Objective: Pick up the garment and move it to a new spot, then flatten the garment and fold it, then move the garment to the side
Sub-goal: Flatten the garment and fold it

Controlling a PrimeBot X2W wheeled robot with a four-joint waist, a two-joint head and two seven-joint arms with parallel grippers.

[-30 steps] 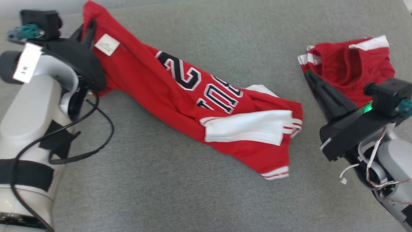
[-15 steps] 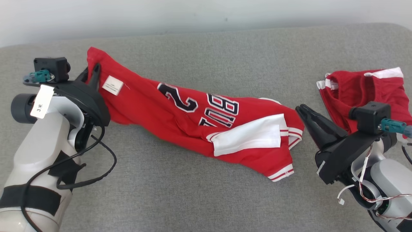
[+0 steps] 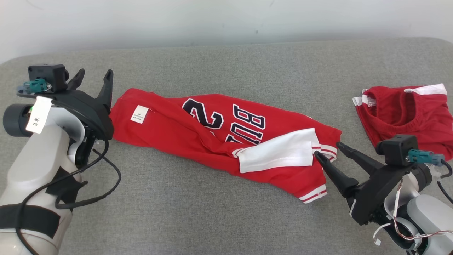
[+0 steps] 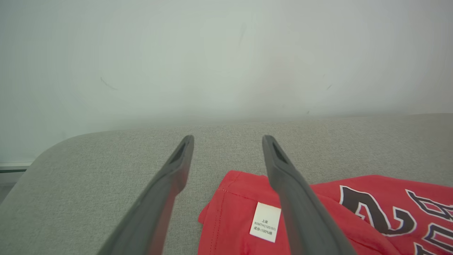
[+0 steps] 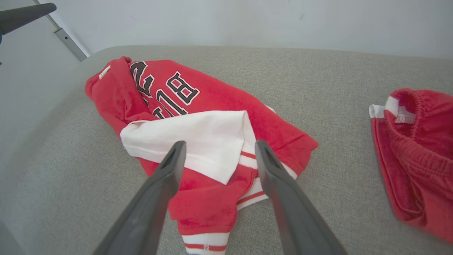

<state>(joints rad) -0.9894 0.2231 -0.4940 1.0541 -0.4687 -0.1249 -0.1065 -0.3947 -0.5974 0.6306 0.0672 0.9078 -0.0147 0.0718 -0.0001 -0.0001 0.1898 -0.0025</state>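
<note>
Bare grey cushion (image 3: pixel 198 219) lay open on the near side of the jersey (image 3: pixel 170 136) and behind it up to the wall (image 3: pixel 226 21). The red shorts (image 3: pixel 407 113) (bunched, far right) stood in the way there.

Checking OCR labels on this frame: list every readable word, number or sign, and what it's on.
"2": large dark numeral on the red jersey.
"BU": dark letters beside it; the rest runs into a fold.
"3*": white paper tag on the left forearm.
"80MTH(120/60)" and "100%": sewn white label on the jersey, as best it reads; other characters too small.
Red shorts: no text.
</note>
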